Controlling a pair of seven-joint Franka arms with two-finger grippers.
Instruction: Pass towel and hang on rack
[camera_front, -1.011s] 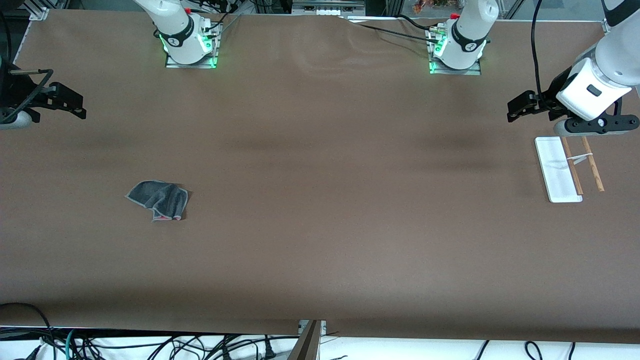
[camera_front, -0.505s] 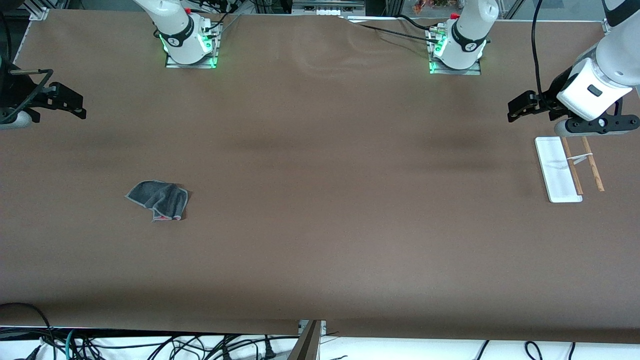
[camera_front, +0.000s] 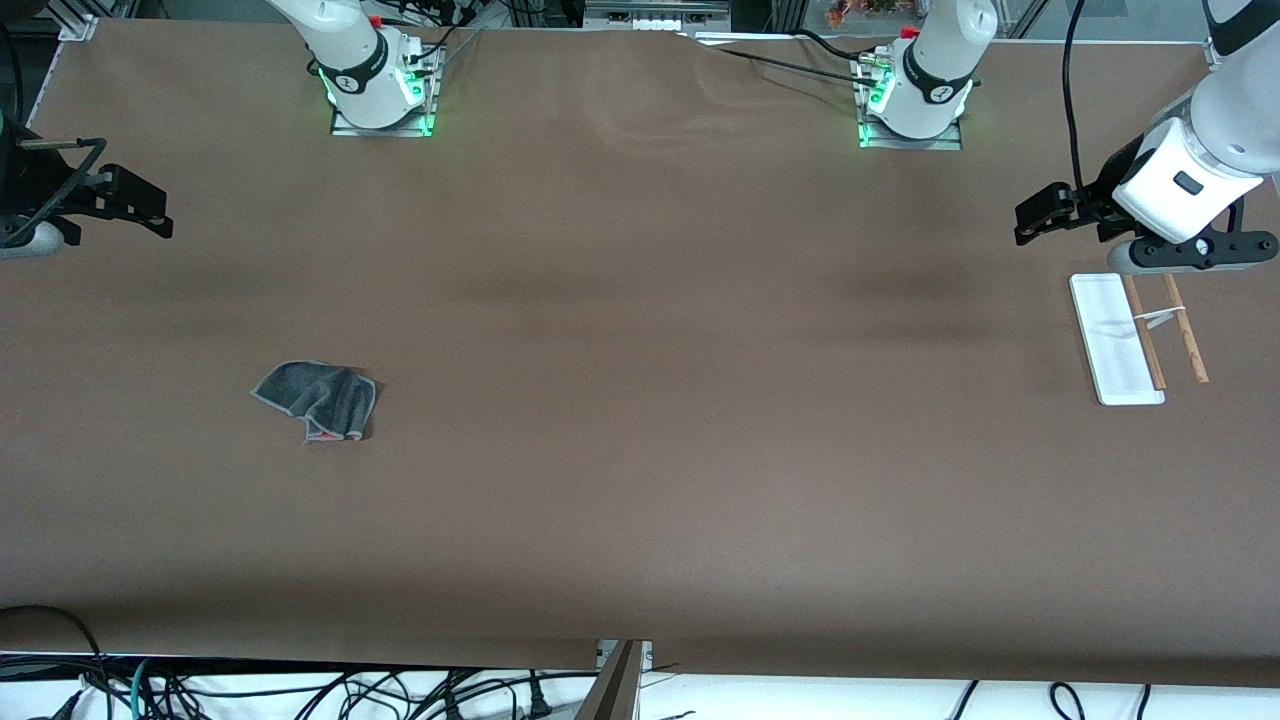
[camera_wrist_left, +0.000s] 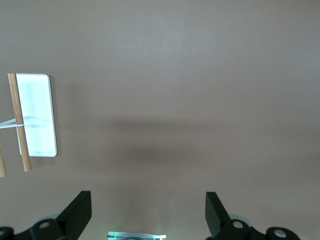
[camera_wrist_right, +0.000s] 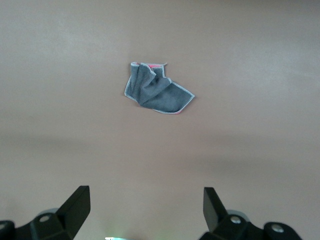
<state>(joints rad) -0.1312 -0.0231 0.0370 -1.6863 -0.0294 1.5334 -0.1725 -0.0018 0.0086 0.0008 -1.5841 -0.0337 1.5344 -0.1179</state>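
Observation:
The towel (camera_front: 315, 400) lies crumpled on the brown table toward the right arm's end, dark grey side up with a pale edge and a sliver of pink-red. It also shows in the right wrist view (camera_wrist_right: 157, 92). The rack (camera_front: 1135, 335) lies toward the left arm's end, with a white base and two brown rods; its base shows in the left wrist view (camera_wrist_left: 37, 115). My left gripper (camera_front: 1035, 215) hangs open and empty in the air beside the rack (camera_wrist_left: 148, 210). My right gripper (camera_front: 145, 210) hangs open and empty, well apart from the towel (camera_wrist_right: 145, 205).
The two arm bases (camera_front: 380, 95) (camera_front: 910, 100) with green lights stand along the table's edge farthest from the front camera. Cables (camera_front: 300, 690) lie below the table's nearest edge. The brown cover (camera_front: 640, 300) is bare between towel and rack.
The left arm's hand has not moved. The towel, the rack and the right arm have not moved.

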